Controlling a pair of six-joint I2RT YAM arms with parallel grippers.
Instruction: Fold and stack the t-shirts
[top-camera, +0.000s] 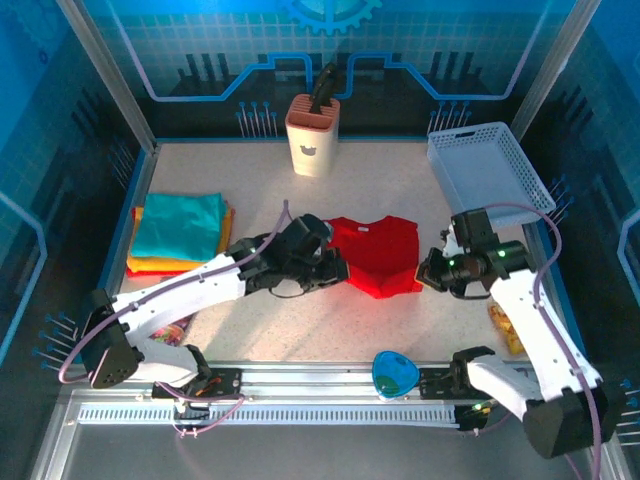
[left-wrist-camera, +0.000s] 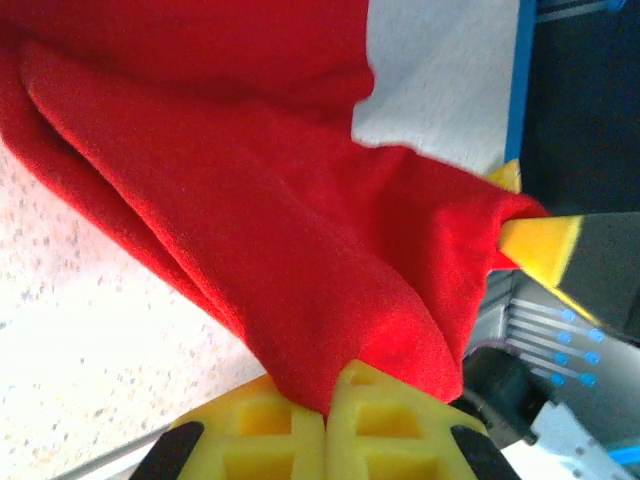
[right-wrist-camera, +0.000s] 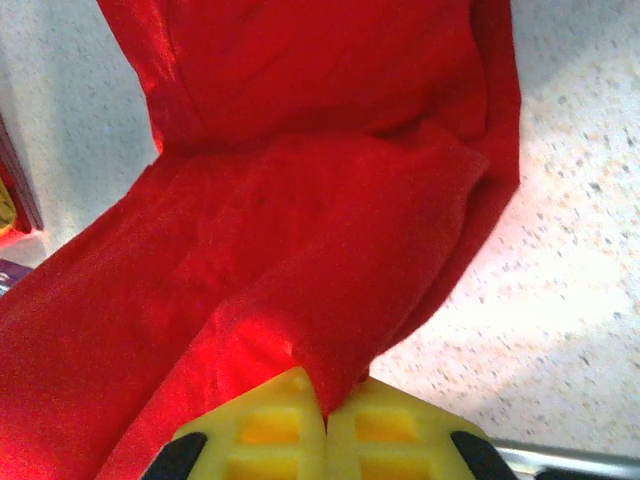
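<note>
Yellow square-holed pads (left-wrist-camera: 260, 445) of the left gripper (left-wrist-camera: 325, 415) sit closest. They are pressed together, with a fold of the bright red soft cloth t-shirt (left-wrist-camera: 250, 220) pinched between them. At the other wrist, the 2 yellow pads (right-wrist-camera: 390, 435) of the right gripper (right-wrist-camera: 325, 415) are pressed together on the same red t-shirt (right-wrist-camera: 320, 200). The cloth runs up and away from them over the speckled white table (right-wrist-camera: 560, 250).

From above, the red t-shirt (top-camera: 378, 255) lies in the middle of the table (top-camera: 400, 190), a bit bunched. The left gripper (top-camera: 338, 270) holds its left edge and the right gripper (top-camera: 425, 272) holds its right edge. Both are well above the table.

Well apart from it, on the left, sits a pile of folded shirts. It has a folded teal shirt (top-camera: 180, 225) on top, with a yellow edge (top-camera: 137, 213) and an orange edge (top-camera: 165, 265) peeking out under it.

At the back right corner, a white plastic mesh basket (top-camera: 490, 170) stands tilted. In the back middle stands a cream holder (top-camera: 312, 135) with a dark tool in it. Near the front rail rests a small blue round thing (top-camera: 395, 372).
</note>
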